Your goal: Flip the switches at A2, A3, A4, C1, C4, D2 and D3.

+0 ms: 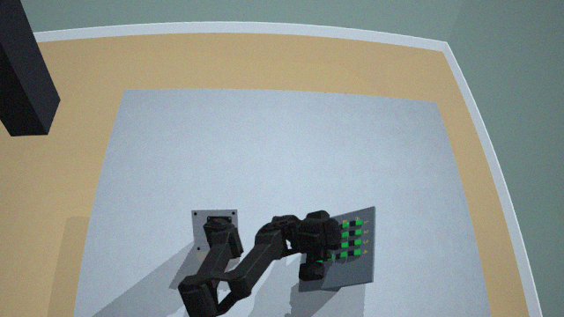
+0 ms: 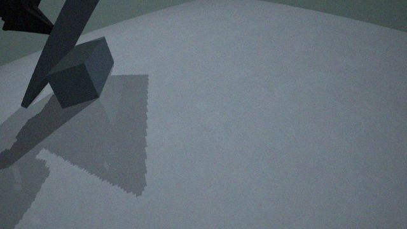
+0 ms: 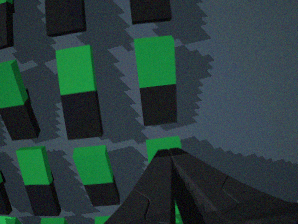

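The grey switch panel [image 1: 352, 275] [image 3: 260, 56] lies on the mat to the right of the arm's base. It carries rows of rocker switches [image 1: 352, 233] [image 3: 154, 63], each half green and half black, with yellow numbers 1 to 4 along its far edge. My gripper [image 1: 327, 255] [image 3: 168, 159] is shut, with nothing between the fingers. It is low over the panel's near side by column 4. In the wrist view the fingertips touch the green end of a switch [image 3: 162, 144] in the panel's edge column. The arm hides the near rows in the top view.
The arm's base plate [image 1: 198, 216] sits left of the panel on the grey mat [image 1: 273, 154], which lies on a tan table [image 1: 264, 57]. A dark post [image 1: 22, 79] stands at the far left. The exterior view shows a grey box [image 2: 79, 71], a dark bar [image 2: 57, 48] and the tip of my black gripper.
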Controlling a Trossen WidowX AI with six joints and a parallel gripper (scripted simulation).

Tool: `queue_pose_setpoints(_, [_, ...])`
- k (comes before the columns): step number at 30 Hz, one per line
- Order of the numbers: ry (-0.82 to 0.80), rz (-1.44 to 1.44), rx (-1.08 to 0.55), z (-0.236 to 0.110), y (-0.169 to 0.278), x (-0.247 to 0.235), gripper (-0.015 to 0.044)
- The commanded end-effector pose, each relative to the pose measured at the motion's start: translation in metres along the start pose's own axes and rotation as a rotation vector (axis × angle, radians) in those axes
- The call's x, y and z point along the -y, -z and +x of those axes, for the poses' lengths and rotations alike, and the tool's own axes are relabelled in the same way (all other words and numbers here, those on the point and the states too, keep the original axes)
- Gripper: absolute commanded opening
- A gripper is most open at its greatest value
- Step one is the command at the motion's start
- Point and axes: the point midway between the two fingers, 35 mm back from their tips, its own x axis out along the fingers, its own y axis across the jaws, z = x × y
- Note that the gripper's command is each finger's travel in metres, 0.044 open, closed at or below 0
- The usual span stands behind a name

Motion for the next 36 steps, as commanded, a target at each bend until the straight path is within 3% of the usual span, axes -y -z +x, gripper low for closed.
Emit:
queue_pose_setpoints(1, [-0.005, -0.008, 0.0, 0.001, 0.0, -0.001, 0.0])
queue_pose_setpoints(26, [-0.005, -0.008, 0.0, 0.004, 0.0, -0.001, 0.0])
queue_pose_setpoints(36, [-0.009, -0.008, 0.023, -0.061, 0.003, -0.001, 0.0])
